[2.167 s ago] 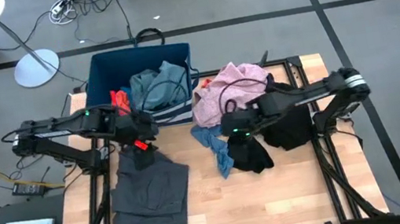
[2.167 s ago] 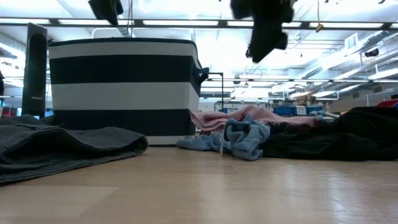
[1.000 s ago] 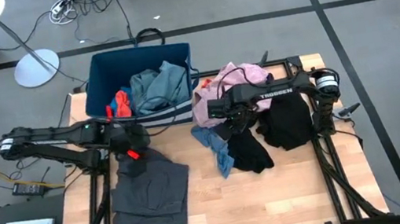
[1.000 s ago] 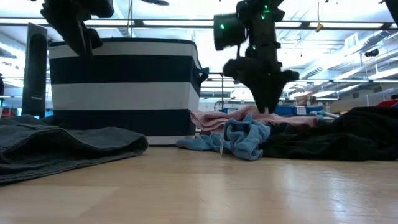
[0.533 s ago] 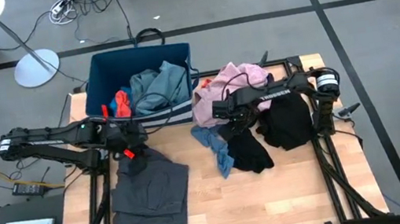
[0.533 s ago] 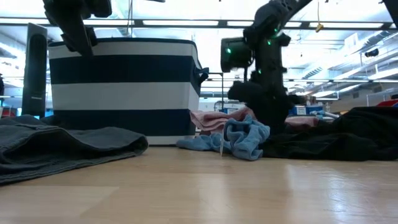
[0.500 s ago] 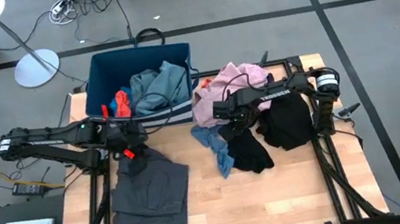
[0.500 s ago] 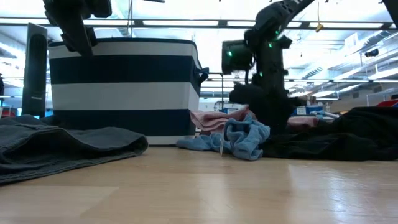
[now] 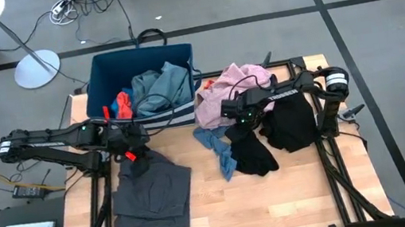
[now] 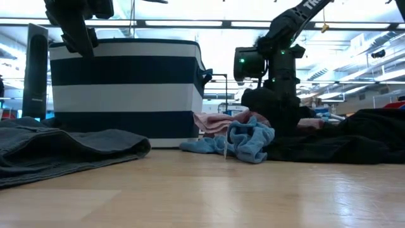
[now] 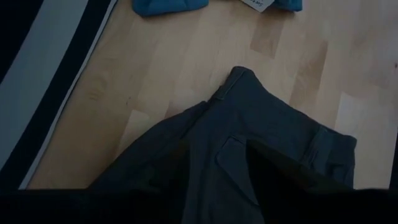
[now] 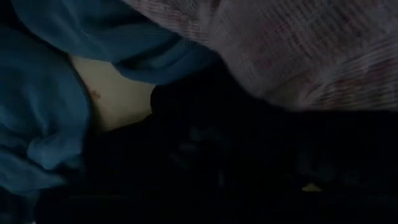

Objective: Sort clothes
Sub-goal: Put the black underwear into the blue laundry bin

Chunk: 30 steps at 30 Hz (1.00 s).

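Note:
My right gripper (image 9: pixel 240 122) points straight down into the clothes pile and is shut on a black garment (image 9: pixel 255 154). It sits between a pink garment (image 9: pixel 227 90) and a bright blue one (image 9: pixel 216 148). In the low view it (image 10: pixel 278 117) stands behind the blue garment (image 10: pixel 250 139). My left gripper (image 9: pixel 134 149) hangs open, high above the far end of a dark grey garment (image 9: pixel 154 193) that lies spread flat on the table and shows in the lower middle of the left wrist view (image 11: pixel 261 143). My right gripper comes from above, fingers pointing down, onto the black garment's far edge (image 9: pixel 244 133), right beside the pink garment. The right wrist view shows black cloth (image 12: pixel 205 137) close in front, but the dark hides the fingers and the hold. The garment lies on the table.
A dark blue bin (image 9: pixel 100 72) with a striped base (image 10: pixel 126 88) stands at the table's far left and holds grey-blue and red-orange clothes. A larger black garment (image 9: pixel 293 124) lies at the right. Bare wood (image 9: pixel 280 198) shows along the near edge.
My right gripper has sunk from above the pile down into it, beside the pink garment, and has moved slightly toward the table's right edge. The clothes lie as before.

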Each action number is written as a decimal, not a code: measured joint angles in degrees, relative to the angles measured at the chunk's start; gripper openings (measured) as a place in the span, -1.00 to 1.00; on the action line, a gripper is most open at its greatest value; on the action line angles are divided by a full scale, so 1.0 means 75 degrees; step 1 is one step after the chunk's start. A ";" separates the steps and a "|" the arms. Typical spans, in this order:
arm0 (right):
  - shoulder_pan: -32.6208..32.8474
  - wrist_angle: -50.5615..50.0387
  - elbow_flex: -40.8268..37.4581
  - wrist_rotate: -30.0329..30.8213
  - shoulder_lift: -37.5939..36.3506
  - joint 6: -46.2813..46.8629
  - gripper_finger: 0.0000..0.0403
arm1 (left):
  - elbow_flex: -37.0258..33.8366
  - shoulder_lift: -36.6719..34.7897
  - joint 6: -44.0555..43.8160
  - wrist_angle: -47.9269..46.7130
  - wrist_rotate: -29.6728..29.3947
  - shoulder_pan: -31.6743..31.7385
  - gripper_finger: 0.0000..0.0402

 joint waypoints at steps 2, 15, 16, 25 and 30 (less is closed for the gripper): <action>0.0055 -0.0285 0.0202 0.0182 -0.0153 0.0040 -0.96 | 0.0000 0.0000 0.0000 0.0000 -0.0003 0.0000 -0.19; 0.0580 -0.3818 0.2778 0.1710 -0.1764 0.0700 -0.99 | 0.0000 0.0003 0.0003 0.0005 -0.0190 0.0000 -0.19; 0.0608 -0.3892 0.3017 0.1829 -0.1804 0.0766 -0.99 | 0.0000 0.0003 0.0014 0.0005 -0.0196 0.0000 -0.19; 0.0705 -0.5043 0.5384 0.2900 -0.1930 0.0945 -1.00 | 0.0000 0.0003 0.0019 0.0005 -0.0207 0.0000 -0.19; 0.0496 -0.5195 0.6552 0.3020 -0.1757 0.0624 -1.00 | 0.0000 0.0003 -0.0224 0.0001 -0.0205 0.0003 -0.19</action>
